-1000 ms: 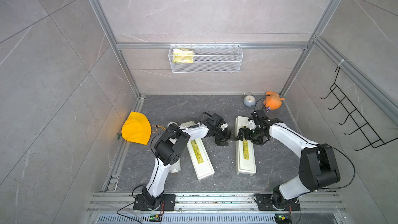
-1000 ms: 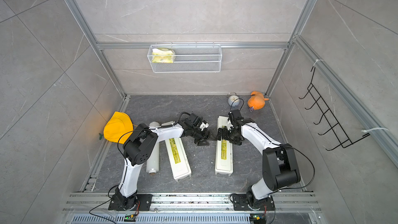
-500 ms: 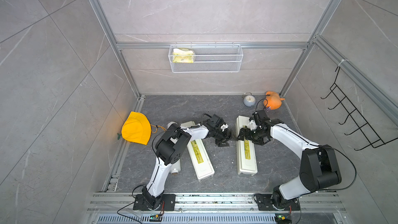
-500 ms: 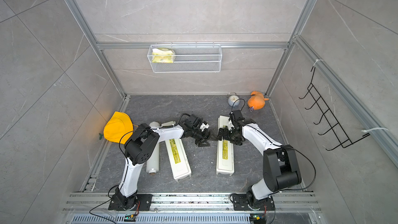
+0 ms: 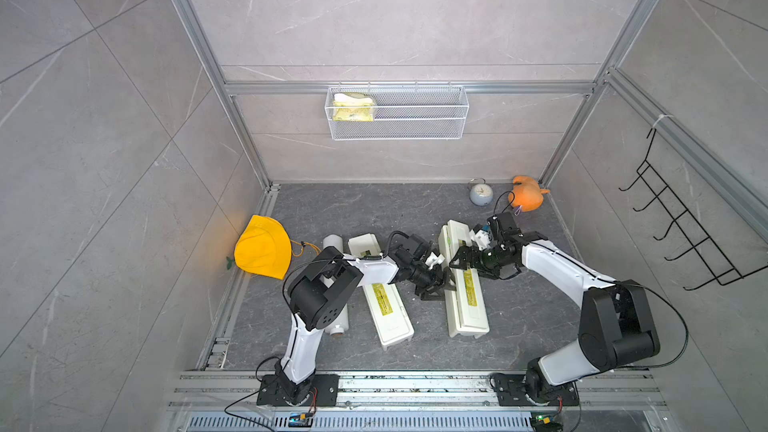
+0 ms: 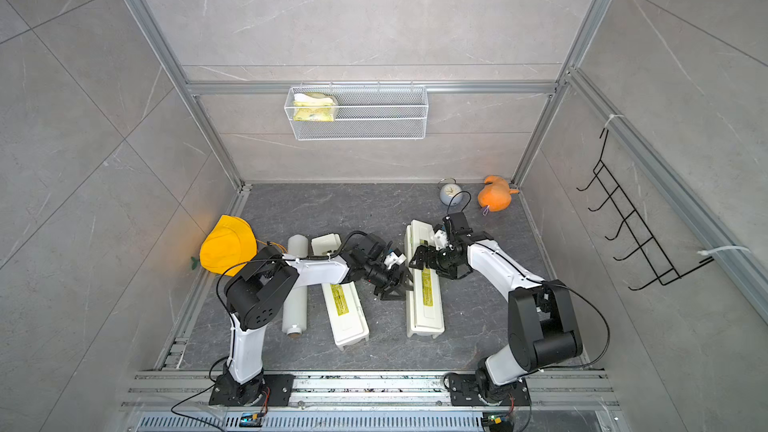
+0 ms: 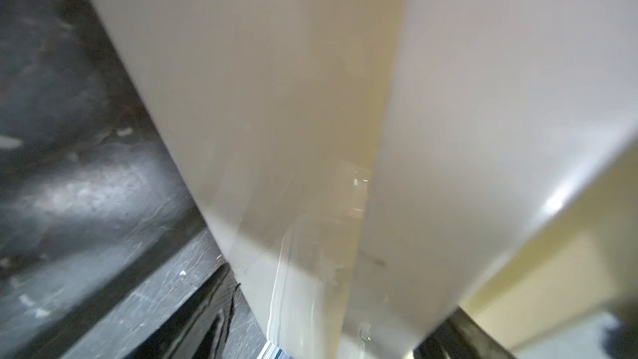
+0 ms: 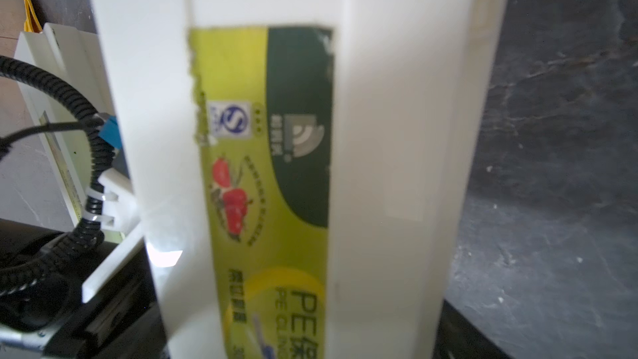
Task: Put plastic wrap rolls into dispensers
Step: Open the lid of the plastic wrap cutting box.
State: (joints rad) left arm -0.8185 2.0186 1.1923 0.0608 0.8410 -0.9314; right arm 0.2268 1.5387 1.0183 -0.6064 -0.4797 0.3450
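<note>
Two white dispensers lie closed on the dark floor, the left-hand one (image 5: 390, 313) and the right-hand one (image 5: 465, 309) (image 6: 424, 309). One plastic wrap roll (image 5: 337, 322) lies left of them, partly under my left arm. My left gripper (image 5: 440, 286) (image 7: 331, 333) is at the right-hand dispenser's left side. Its jaws are apart and the white wall (image 7: 276, 98) fills the gap. My right gripper (image 5: 461, 259) (image 8: 300, 333) hangs over the same dispenser's labelled lid (image 8: 397, 132), jaws wide with one either side of it. No second roll shows.
A yellow cap (image 5: 262, 247) lies at the left wall. A small clock (image 5: 481, 193) and an orange plush toy (image 5: 525, 197) sit in the back right corner. A wire basket (image 5: 397, 118) hangs on the back wall, a black hook rack (image 5: 685, 243) on the right wall.
The right-hand dispenser and my right gripper have shifted slightly left. The right jaws have narrowed a little. The left gripper has moved toward the front and up to the dispenser's side.
</note>
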